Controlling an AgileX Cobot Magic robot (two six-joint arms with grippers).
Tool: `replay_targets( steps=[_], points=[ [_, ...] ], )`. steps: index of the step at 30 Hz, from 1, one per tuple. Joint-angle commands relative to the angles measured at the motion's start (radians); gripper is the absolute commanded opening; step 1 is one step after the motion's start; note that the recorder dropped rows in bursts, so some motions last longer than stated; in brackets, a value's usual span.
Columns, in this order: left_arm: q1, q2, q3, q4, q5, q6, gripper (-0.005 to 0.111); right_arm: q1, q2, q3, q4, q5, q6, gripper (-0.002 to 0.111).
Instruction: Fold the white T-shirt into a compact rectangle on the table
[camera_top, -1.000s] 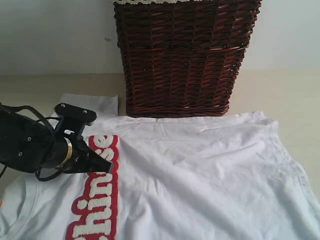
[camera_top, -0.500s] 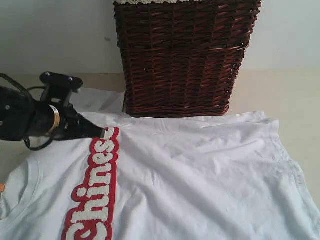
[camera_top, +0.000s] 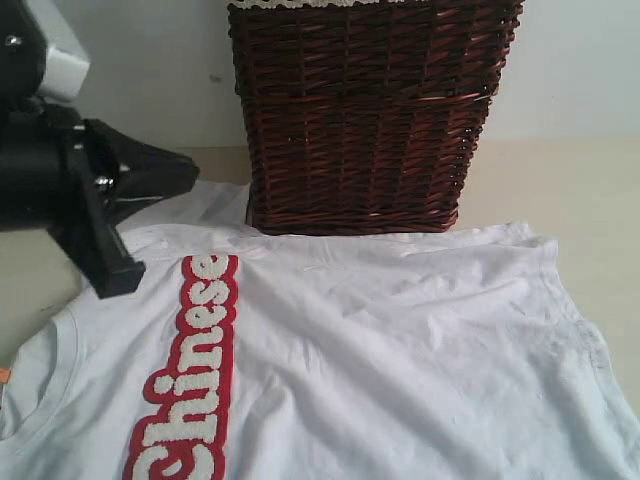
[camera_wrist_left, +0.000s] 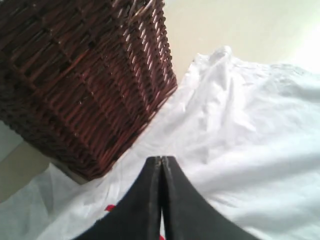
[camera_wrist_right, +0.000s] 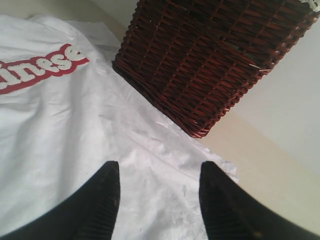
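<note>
Exterior view: the white T-shirt (camera_top: 400, 350) is shown spread front-up on the table (camera_top: 580, 180), its far edge touching the foot of the wicker basket (camera_top: 365, 115) at twelve o'clock. Compared with a second earlier, when the left gripper (camera_top: 188, 168) was pressed onto the far end of the red-outlined lettering (camera_top: 190, 370) and the cloth there was bunched, the gripper is now raised clear at ten o'clock. The lettering is laid out in full, and one sleeve (camera_top: 195, 200) is spread beside the basket at eleven o'clock. An orange tag (camera_top: 3, 376) is just visible at nine o'clock. This change is judged to mean that flattening is largely done and that no fold has yet been made. The right gripper is not seen in this view. Left wrist view: the left jaws are seen pressed together with nothing between them, held above the shirt and near the basket's corner; no cloth is touched. Right wrist view: the right gripper (camera_wrist_right: 160, 167) is seen with its fingers (camera_wrist_right: 107, 200) set well apart and empty, held high and well back from the basket, pointing towards it across the shirt. The fingers do not rest on the fabric.
</note>
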Motion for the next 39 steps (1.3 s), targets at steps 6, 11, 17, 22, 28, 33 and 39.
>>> replay_targets(
  steps=[6,11,17,22,28,33,39],
  points=[
    [0.118,-0.032,0.208,0.013,0.165,0.063,0.000,-0.003,-0.004,0.006,0.008,-0.006,0.003,0.049],
    [0.166,-0.007,0.180,0.013,0.380,0.170,0.000,-0.003,-0.004,0.006,0.008,-0.006,0.003,0.049],
    [0.248,0.134,0.170,0.013,0.380,0.062,0.000,-0.003,-0.004,0.006,0.008,-0.006,0.003,0.049],
    [0.265,0.158,0.117,-0.027,0.442,-0.045,0.000,-0.003,-0.004,0.006,0.008,-0.006,0.003,0.049],
    [0.279,0.179,-0.049,-0.027,0.365,-0.059,0.000,-0.003,-0.004,0.006,0.008,-0.006,0.003,0.049],
    [0.331,0.390,-0.148,-0.049,0.264,-0.135,0.000,-0.003,-0.004,0.006,0.008,-0.006,0.003,0.049],
    [0.375,0.572,-0.195,-0.050,0.329,-0.260,0.000,-0.003,-0.004,0.006,0.008,-0.006,0.003,0.049]
  ],
)
